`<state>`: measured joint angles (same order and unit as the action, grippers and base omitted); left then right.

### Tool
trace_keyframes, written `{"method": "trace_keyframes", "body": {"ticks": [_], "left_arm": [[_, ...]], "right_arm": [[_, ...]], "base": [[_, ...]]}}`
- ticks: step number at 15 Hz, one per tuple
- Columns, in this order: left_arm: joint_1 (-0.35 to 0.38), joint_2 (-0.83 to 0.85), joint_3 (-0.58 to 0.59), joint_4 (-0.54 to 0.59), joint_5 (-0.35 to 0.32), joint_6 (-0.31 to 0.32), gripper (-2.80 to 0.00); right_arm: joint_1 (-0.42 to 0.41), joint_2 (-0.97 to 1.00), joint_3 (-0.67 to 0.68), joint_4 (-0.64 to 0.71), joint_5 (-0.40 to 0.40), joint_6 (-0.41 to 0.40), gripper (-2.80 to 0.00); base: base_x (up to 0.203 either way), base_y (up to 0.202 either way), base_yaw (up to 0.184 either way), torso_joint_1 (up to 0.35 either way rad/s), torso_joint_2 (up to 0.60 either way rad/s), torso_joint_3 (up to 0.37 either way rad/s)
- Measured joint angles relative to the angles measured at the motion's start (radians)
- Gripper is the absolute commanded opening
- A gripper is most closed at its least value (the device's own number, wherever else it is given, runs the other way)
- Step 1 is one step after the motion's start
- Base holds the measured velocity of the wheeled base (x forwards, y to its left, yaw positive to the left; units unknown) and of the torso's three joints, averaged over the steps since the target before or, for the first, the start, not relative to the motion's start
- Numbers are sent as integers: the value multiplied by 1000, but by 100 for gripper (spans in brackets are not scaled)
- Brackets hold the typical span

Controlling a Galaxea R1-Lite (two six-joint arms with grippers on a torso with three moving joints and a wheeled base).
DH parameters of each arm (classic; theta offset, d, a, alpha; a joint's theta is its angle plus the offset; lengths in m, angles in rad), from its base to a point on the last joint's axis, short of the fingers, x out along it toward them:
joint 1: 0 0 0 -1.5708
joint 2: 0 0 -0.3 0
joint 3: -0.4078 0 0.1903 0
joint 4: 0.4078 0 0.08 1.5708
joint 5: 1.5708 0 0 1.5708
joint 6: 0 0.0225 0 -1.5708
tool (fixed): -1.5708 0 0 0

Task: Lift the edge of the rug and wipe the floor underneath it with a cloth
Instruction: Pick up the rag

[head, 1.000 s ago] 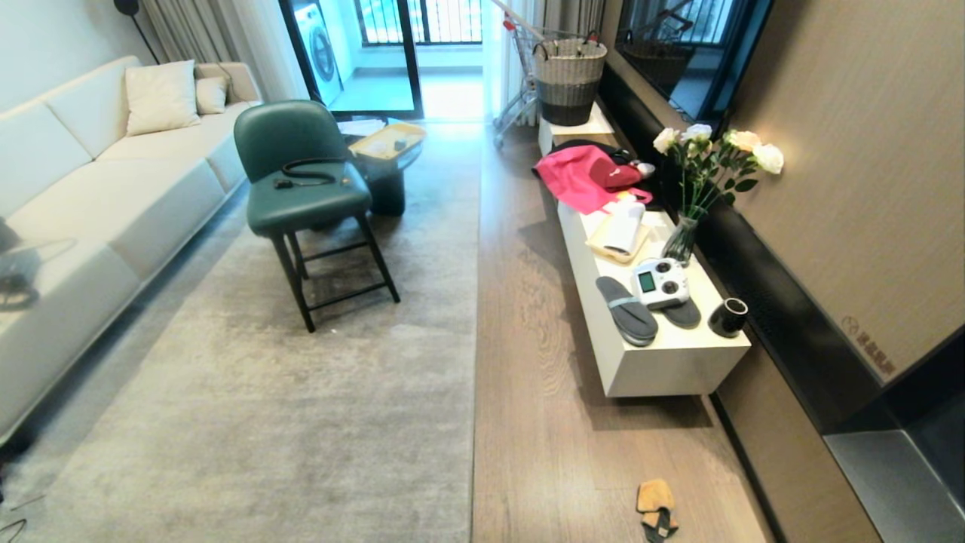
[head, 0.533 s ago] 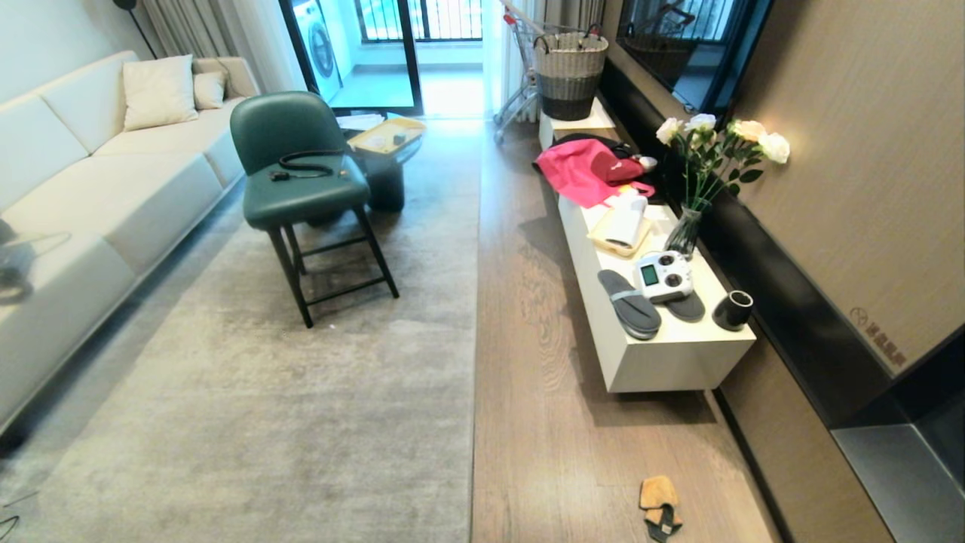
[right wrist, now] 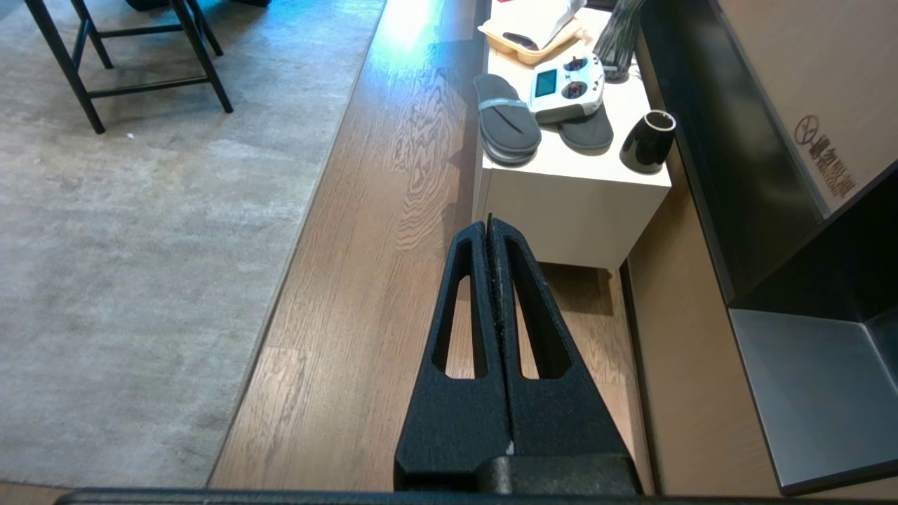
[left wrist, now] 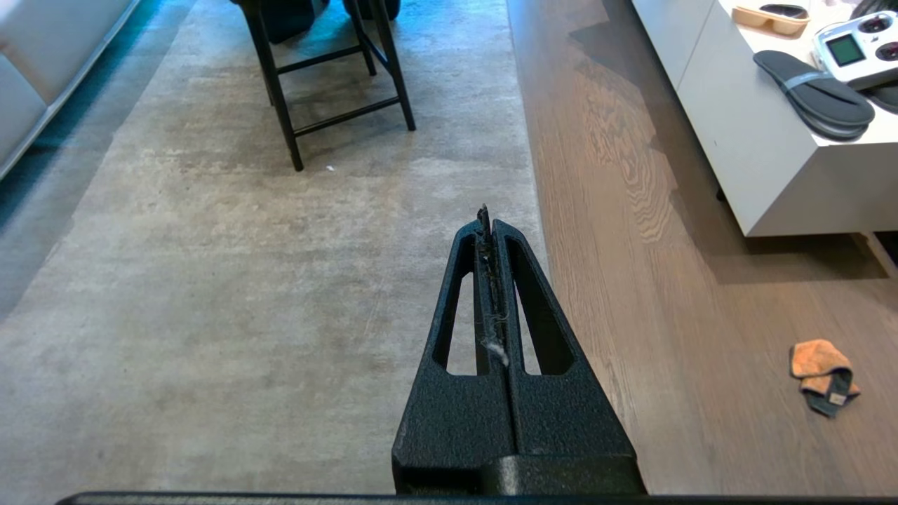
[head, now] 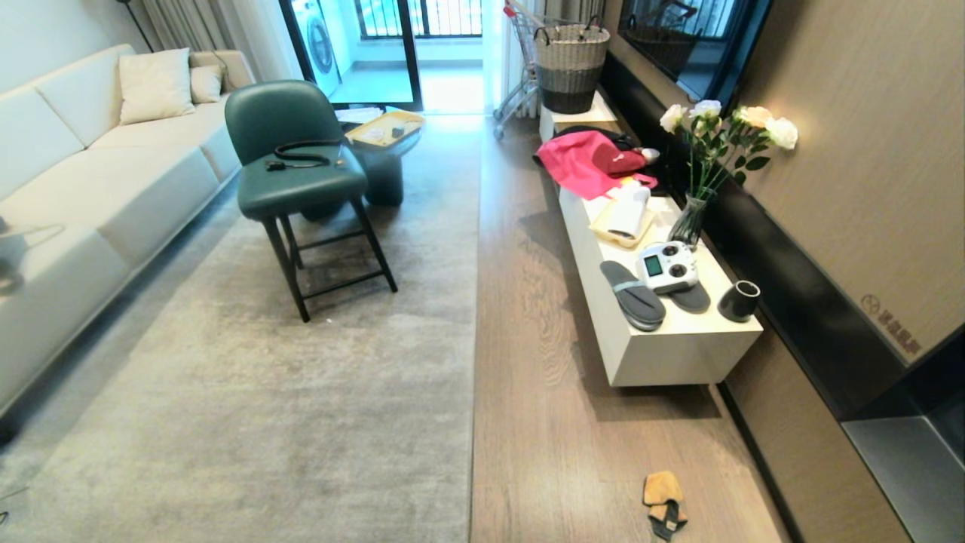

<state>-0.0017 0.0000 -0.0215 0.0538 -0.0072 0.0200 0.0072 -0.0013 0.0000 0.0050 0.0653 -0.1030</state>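
Work on the task had not really begun: the rug edge [head: 476, 302] lay flat on the floor [head: 543, 392], running straight down the room between the chair [head: 298, 166] and the white cabinet [head: 678, 354], and nothing was lifted or wiped. The cloth [head: 663, 501] lay crumpled on the bare boards, near the cabinet's near end and well apart from the rug, close to the bottom of the head view. It also showed in the left wrist view, off to the side of the closed fingers.

Neither arm appeared in the head view. The left gripper [left wrist: 485, 224] hung above the rug just beside its border, its two black fingers pressed together and holding nothing. The right gripper [right wrist: 490, 228] hung over the wood strip in front of the cabinet, likewise pinched tight and empty.

The step in hand, as I judged it, was getting into position: both arms sat idle while the robot looked over the strip of floor. The next move would call for reaching down to the cloth, which meant getting low and near enough, parting the fingers of one gripper, probably the right since the cloth lay on that side, and pinching the fabric off the boards. Only then could the other gripper take the border and raise it.
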Motion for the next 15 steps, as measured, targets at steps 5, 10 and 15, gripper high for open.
{"method": "trace_keyframes", "body": {"ticks": [5,10,15], "left_arm": [[0,0,0,0,0,1,-280],[0,0,0,0,0,0,-280],[0,0,0,0,-1,0,-280]], "right_arm": [[0,0,0,-1,0,0,-280],[0,0,0,0,0,0,-280],[0,0,0,-1,0,-1,-280]], "base": [[0,0,0,-165,454,283],[0,0,0,-175,536,361],[0,0,0,-140,510,368]]}}
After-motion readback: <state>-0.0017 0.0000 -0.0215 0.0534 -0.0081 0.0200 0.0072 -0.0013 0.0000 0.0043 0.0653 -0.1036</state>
